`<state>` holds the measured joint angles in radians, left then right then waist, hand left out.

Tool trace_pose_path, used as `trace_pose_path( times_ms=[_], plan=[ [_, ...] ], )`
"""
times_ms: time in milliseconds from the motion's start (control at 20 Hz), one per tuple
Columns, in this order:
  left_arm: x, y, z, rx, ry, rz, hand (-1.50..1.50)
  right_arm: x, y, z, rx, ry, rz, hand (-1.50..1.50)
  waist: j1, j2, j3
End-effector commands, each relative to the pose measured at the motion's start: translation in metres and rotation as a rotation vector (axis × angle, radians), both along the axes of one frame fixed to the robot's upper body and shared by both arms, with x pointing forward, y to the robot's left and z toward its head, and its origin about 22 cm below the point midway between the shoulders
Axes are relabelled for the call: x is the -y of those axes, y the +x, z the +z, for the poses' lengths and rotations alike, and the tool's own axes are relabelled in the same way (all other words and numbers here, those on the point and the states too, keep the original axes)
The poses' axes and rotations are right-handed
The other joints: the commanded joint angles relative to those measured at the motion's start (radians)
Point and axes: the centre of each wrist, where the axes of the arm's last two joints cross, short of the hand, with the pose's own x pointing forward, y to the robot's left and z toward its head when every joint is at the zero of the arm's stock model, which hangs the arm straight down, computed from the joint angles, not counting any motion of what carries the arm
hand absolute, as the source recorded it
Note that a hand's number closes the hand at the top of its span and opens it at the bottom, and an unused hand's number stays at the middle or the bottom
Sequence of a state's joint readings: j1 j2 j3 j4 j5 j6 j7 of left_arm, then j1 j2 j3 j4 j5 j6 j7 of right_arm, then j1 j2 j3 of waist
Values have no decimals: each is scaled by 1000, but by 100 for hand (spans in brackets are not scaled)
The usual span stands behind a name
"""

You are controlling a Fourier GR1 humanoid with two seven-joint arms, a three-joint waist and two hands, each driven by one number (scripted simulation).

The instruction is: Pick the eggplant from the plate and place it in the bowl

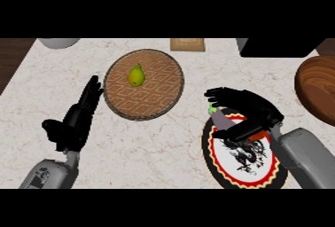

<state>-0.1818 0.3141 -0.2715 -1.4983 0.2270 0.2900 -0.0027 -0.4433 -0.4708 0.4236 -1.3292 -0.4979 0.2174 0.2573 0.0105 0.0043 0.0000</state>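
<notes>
Under my right hand [252, 113] lies a round black, red and white patterned plate [226, 170]; my open fingers hover over the purple eggplant [221, 120]. Left hand [77, 119] rests open. Beyond my fingertips, a patterned brown bowl [160, 95] holds a green pear [136, 76].

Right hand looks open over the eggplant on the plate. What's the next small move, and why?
Probably get a grip on the eggplant. The right hand has its fingers stretched out over the eggplant, which sits on the plate. Raising it once held should clear the rim before carrying it to the bowl, where a pear lies.
</notes>
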Motion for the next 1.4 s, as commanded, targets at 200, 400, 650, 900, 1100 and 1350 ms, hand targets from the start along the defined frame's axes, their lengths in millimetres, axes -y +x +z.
trace_pose_path(
  times_ms=[200,400,650,900,1100,1350],
  plan=[
    [15,2,5,-31,-7,-35,0,6,57,64,110,-126,11,-150,7,-2,0],
    [32,7,-16,-22,-16,-26,0,-6,80,102,80,-263,59,-150,6,1,-1],
    [16,20,12,-21,-10,-33,0,-13,106,109,-73,-343,133,-150,14,5,0],
    [33,5,-2,-30,-11,-23,0,-28,106,90,-203,-476,243,-150,5,-1,0],
    [16,6,-6,-15,-15,-13,0,-26,106,52,-268,-543,298,-150,7,1,0],
    [8,9,1,-13,-7,-17,0,-19,106,48,-295,-557,340,-150,-4,-3,0]
  ],
)
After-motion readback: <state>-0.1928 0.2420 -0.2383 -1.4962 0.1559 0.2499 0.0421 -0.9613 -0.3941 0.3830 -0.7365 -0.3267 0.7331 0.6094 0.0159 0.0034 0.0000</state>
